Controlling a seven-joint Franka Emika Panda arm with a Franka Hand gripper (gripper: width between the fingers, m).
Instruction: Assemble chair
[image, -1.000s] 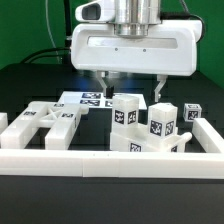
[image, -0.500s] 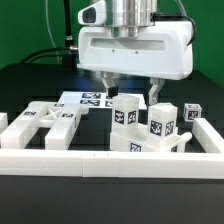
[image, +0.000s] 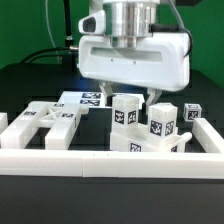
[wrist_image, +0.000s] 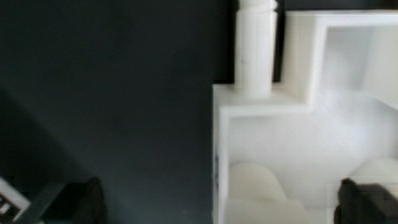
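The chair's white tagged parts lie inside the border rail. A cut-out frame lies at the exterior view's left. Two cube-ended legs stand upright in the middle, on or by a flat slab. A small tagged block sits at the right. My gripper hangs open and empty just above the farther upright leg, one finger on each side of it. In the wrist view the gripper shows dark fingertips at both lower corners, over a blurred white part and the dark table.
The plain white border rail runs along the front and up both sides. The marker board lies flat behind the frame. The table around is black.
The gripper has come down a little toward the upright legs and its body has turned slightly. The parts have not moved.
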